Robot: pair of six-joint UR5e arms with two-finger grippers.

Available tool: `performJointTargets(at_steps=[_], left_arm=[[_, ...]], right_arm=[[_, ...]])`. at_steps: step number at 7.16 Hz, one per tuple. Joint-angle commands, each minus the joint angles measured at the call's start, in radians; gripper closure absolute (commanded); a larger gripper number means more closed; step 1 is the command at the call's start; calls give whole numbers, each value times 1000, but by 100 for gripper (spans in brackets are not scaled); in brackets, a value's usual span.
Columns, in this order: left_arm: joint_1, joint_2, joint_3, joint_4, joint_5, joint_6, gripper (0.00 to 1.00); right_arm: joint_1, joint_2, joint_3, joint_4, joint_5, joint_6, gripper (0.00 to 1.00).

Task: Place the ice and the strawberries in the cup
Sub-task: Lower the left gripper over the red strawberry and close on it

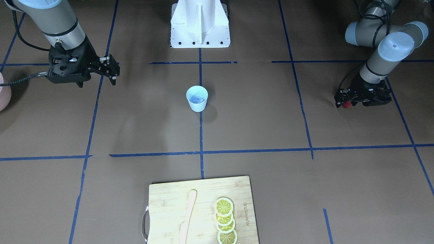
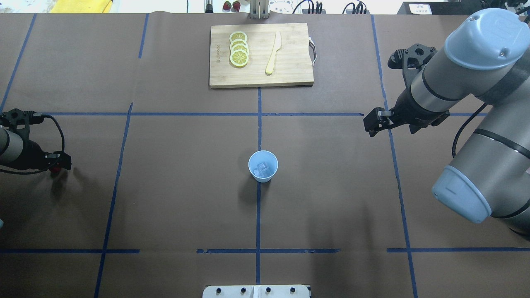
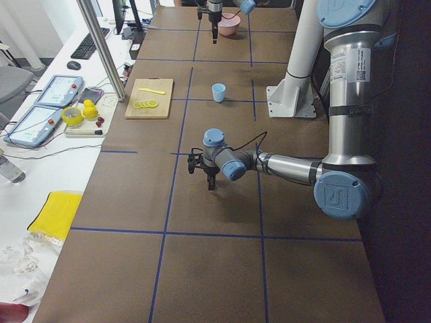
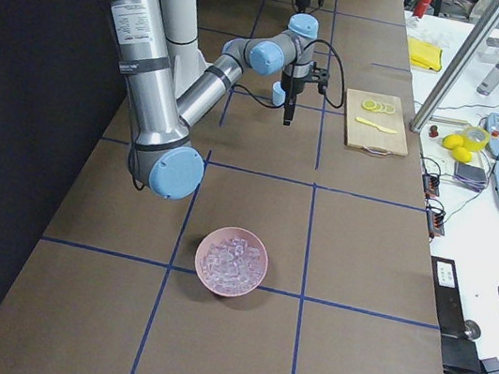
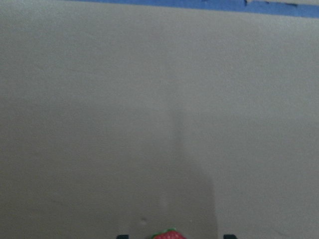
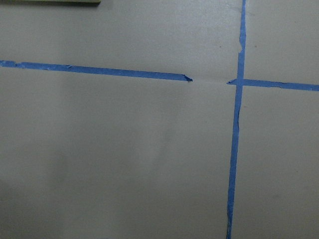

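The light blue cup (image 2: 263, 166) stands upright at the table's centre on a blue tape line, also in the front view (image 1: 197, 99). Clear ice (image 2: 261, 169) lies inside it. My left gripper (image 2: 57, 164) hangs low over the table far to the cup's left, part open around a small red strawberry (image 1: 346, 104). The berry's top peeks in at the bottom of the left wrist view (image 5: 169, 234). My right gripper (image 2: 371, 124) hovers to the cup's right and further out, open and empty. Its wrist view shows brown table, blue tape and the cutting board's edge.
A wooden cutting board (image 2: 290, 78) at the far edge holds several lemon slices (image 2: 239, 49) and a pale knife (image 2: 273, 53). A pink bowl (image 4: 231, 262) of ice sits at the table's right end. Two strawberries (image 2: 231, 5) lie beyond the far edge.
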Motion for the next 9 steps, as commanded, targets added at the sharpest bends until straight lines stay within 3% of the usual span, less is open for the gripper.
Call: performJointTargets(at_steps=[1, 3, 6, 9], left_arm=[[0, 3, -1, 2, -2, 1, 38], [-3, 9, -1, 3, -70, 3, 50], [-8, 15, -7, 6, -72, 5, 58], [-9, 15, -13, 12, -72, 5, 52]], right_arm=[[-1, 1, 0, 0, 1, 0, 0], [-1, 2, -2, 0, -1, 0, 0], [-4, 3, -2, 0, -1, 7, 0], [-4, 3, -2, 0, 1, 9, 0]])
